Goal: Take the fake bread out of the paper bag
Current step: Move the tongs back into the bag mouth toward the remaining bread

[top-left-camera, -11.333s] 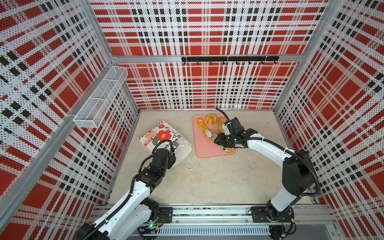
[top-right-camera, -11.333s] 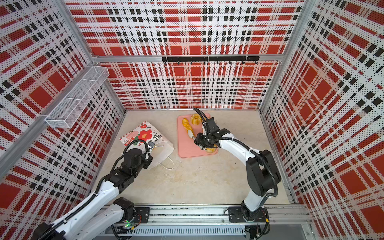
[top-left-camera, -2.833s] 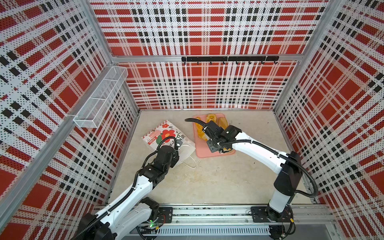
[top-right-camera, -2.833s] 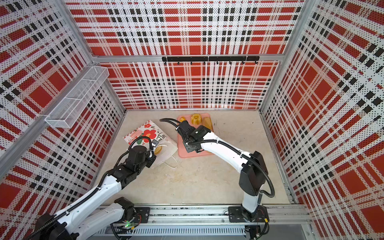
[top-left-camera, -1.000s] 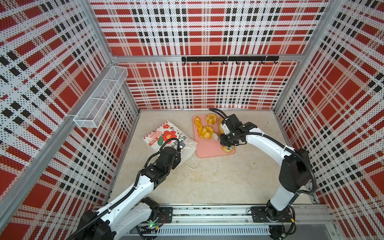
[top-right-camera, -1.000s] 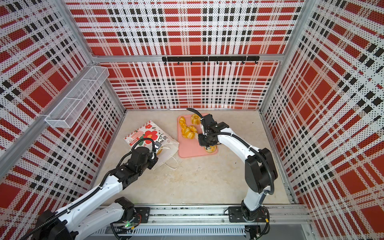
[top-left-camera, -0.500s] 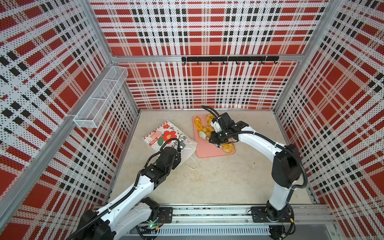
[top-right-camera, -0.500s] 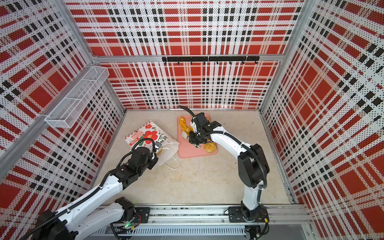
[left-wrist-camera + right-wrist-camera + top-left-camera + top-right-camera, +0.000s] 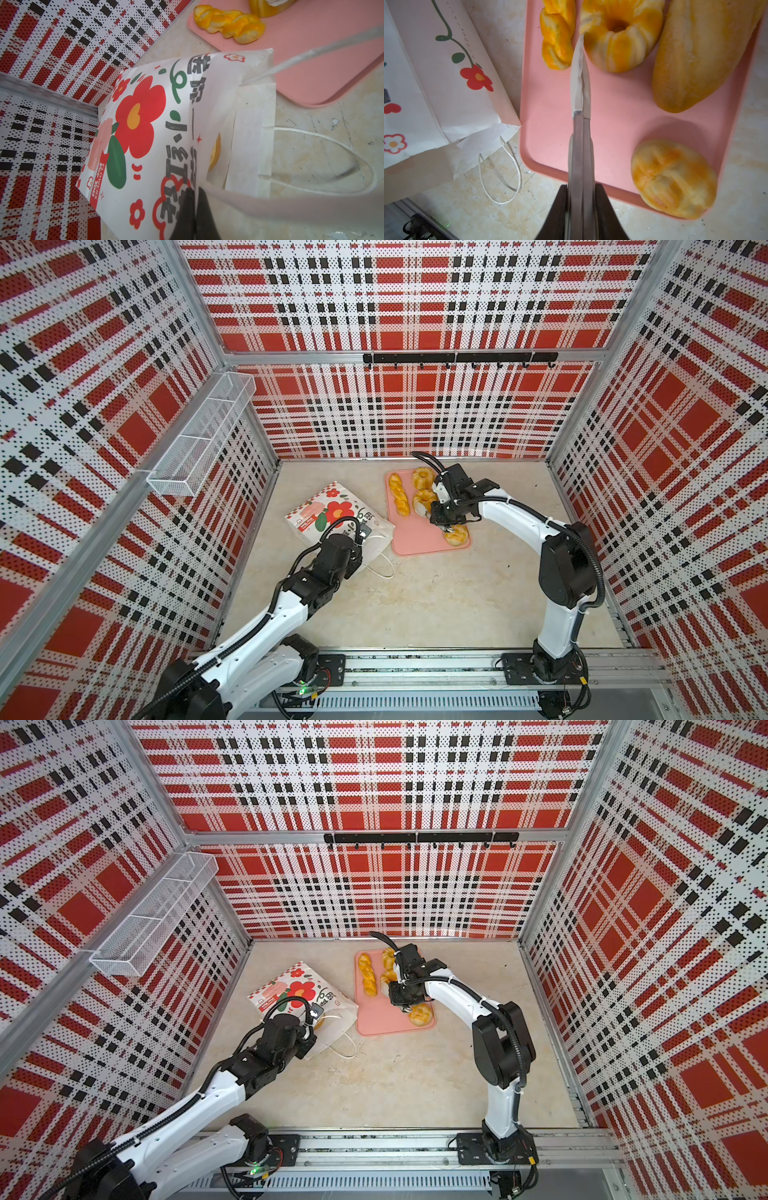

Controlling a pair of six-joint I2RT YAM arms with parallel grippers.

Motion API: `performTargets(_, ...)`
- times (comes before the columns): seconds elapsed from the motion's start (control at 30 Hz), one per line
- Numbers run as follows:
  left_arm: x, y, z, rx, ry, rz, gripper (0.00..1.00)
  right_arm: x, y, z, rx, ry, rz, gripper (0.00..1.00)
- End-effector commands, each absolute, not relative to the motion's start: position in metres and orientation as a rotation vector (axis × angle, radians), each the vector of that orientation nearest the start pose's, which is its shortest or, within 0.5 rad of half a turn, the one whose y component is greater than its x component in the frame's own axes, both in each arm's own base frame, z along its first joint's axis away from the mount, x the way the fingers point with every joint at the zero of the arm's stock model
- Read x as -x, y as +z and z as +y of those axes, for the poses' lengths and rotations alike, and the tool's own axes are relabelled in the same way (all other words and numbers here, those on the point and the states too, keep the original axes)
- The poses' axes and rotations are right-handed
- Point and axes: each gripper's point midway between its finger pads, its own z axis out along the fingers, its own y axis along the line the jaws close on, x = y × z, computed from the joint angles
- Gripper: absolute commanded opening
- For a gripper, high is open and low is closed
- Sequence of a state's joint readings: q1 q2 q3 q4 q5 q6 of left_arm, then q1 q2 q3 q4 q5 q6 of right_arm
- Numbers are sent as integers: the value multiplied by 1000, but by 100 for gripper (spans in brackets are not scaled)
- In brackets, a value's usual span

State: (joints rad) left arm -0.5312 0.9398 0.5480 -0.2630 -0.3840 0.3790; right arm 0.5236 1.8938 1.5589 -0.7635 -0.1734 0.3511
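White arms (image 9: 286,614) with black joints (image 9: 565,568), ribbed black cables (image 9: 595,568), black-mounted jaws.

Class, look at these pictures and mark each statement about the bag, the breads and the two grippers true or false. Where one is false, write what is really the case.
1. The paper bag stands upright. False: it lies on its side on the table, beside the pink tray.
2. The left gripper is shut on the paper bag's open edge. True.
3. The paper bag is empty. False: a piece of fake bread shows inside its mouth.
4. The right gripper holds the round bun. False: it holds a pair of tongs above the pink tray, and the round bun lies on the tray apart from it.
5. The braid lies on the pink tray. True.
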Motion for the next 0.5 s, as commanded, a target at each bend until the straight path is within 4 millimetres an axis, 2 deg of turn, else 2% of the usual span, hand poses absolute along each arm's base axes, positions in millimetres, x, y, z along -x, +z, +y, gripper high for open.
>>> performTargets(0.0, -287, 143, -99, -789, 335, 2052, 0, -403, 125, 261, 319, 487, 2694, 0)
performTargets(0.1, -287, 144, -98, -787, 339, 2050, 0, -401, 127, 264, 335, 511, 2700, 0)
performTargets(0.2, -286, 142, -99, -801, 339, 2048, 0, -389, 137, 266, 340, 563, 2687, 0)
performTargets(0.37, -286, 141, -99, -810, 342, 2044, 0, -353, 164, 261, 257, 712, 2604, 0)
performTargets(0.47, -286, 141, -101, -814, 331, 2040, 0, -322, 176, 262, 190, 826, 2548, 0)
